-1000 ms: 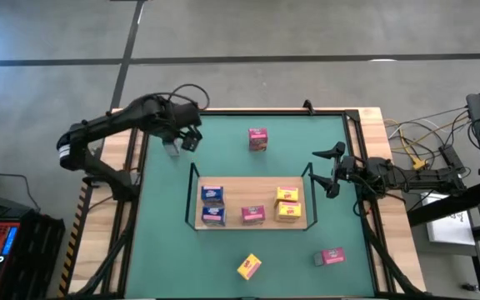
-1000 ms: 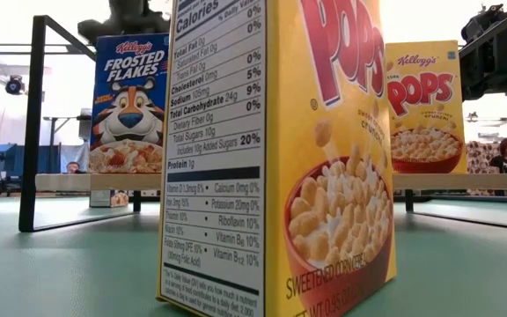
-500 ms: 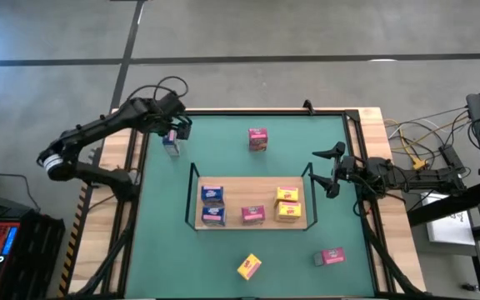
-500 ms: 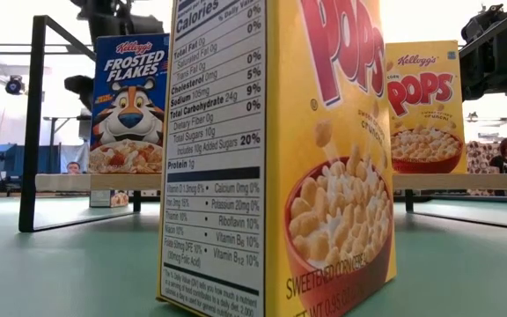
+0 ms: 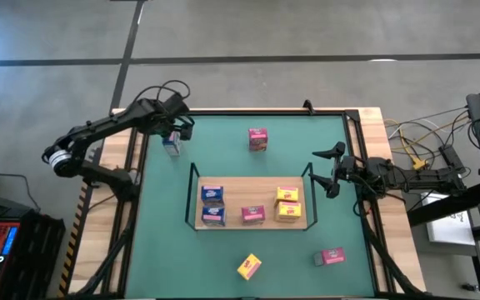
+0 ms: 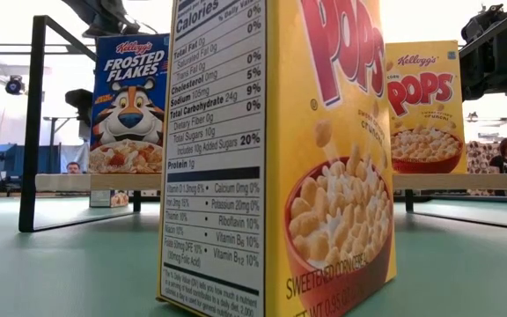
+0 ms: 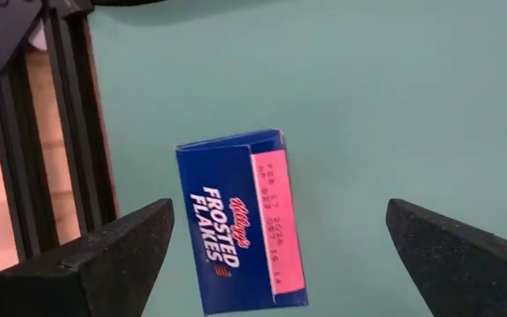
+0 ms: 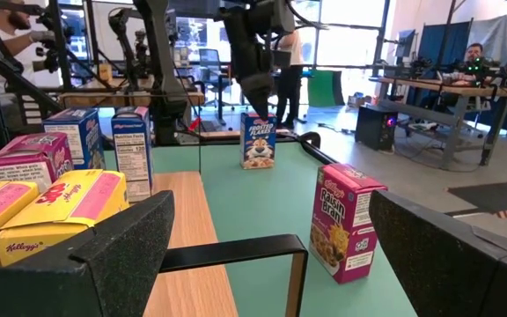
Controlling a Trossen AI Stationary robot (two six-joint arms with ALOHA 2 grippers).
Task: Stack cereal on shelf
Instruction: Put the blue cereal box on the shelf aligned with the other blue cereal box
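Left tool (image 7: 275,242) hangs open above blue cereal box (image 7: 240,220), apparently not touching.

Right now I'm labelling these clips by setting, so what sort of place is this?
Probably a robotics lab or workshop, not a shop. The green table stands on bare concrete, cables trail beside it, and the right wrist view shows workbenches, equipment and a person behind the cereal.

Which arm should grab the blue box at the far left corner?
Left. Its pincer hangs open right above the blue Frosted Flakes box; the right pincer waits beside the shelf, across the table.
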